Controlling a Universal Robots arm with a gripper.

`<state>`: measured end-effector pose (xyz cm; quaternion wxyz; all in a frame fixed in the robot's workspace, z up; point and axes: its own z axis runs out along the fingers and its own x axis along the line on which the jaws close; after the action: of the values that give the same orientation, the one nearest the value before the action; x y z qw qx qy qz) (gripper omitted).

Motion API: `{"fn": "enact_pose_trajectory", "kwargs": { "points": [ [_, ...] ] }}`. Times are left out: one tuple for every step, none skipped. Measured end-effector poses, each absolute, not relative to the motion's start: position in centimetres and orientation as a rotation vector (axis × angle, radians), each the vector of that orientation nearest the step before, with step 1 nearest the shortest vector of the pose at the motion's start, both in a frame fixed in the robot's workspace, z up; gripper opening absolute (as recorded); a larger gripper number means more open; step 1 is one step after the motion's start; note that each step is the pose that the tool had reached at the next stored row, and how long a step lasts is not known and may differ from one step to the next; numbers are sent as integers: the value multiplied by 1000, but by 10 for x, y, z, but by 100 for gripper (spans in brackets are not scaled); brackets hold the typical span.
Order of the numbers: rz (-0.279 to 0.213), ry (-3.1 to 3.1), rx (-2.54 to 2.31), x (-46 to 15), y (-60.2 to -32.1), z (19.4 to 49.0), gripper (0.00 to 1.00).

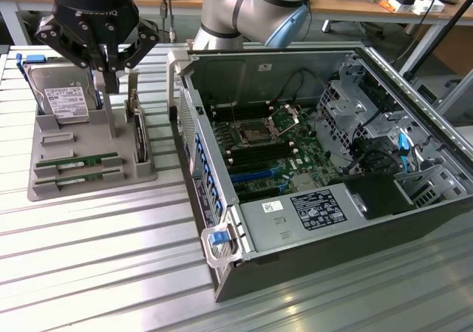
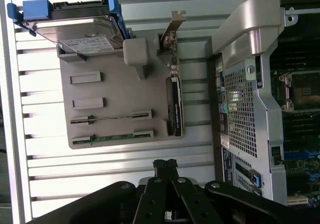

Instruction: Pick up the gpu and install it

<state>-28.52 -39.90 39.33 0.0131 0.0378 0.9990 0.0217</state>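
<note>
A RAM module [image 1: 74, 177] [image 2: 112, 135], a narrow green board stick, lies flat in a slot at the near end of the grey tray [image 1: 44, 191] [image 2: 115, 79]. A second similar stick [image 1: 77, 162] rests in the slot beside it. My gripper [image 1: 106, 80] [image 2: 165, 163] hangs above the tray between the hard drive and the upright card. It is shut with nothing between its fingers, well above the green sticks.
A silver hard drive in blue rails [image 1: 65, 99] [image 2: 75, 29] stands at the tray's far end. An upright dark card with a metal bracket [image 1: 138, 136] [image 2: 173, 104] sits on the tray's side nearest the open computer case [image 1: 310, 162] [image 2: 245, 99]. Everything rests on a ridged metal table [image 1: 96, 273].
</note>
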Motion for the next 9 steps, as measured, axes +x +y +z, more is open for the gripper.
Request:
{"fn": "enact_pose_trajectory", "kwargs": {
  "points": [
    [68, 3112, 118, -286, -399, 393, 11],
    [68, 3112, 118, -286, -399, 393, 11],
    [68, 3112, 118, -287, -399, 393, 11],
    [68, 3112, 118, -288, -399, 393, 11],
    [68, 3112, 118, -288, -399, 393, 11],
    [68, 3112, 118, -289, -399, 393, 11],
    [68, 3112, 118, -289, -399, 393, 11],
    [68, 3113, 118, -289, -399, 393, 11],
    [68, 3112, 118, -290, -399, 393, 11]
  ]
}}
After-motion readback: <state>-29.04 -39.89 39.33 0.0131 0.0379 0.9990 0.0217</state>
